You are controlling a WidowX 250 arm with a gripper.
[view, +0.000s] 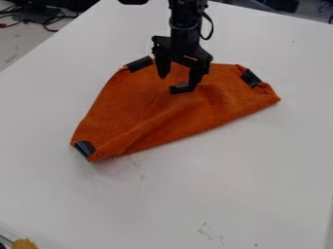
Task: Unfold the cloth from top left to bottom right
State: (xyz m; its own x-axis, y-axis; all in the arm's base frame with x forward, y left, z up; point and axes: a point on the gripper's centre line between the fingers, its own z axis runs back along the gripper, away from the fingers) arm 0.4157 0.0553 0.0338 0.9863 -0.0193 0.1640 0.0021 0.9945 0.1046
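"Where's the cloth (143,112)?"

"Under the gripper (177,81), whose fingers (195,76) stand apart. Anything around?"

"Cables (46,23) behind the gripper, a yellow thing (25,244) well in front. Smooth table (247,170) all round the cloth."

"And that's folded, orange, with dark patches (84,148)."

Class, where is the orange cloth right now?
In the camera view, the orange cloth lies upper-middle on the white table, beneath the claw.
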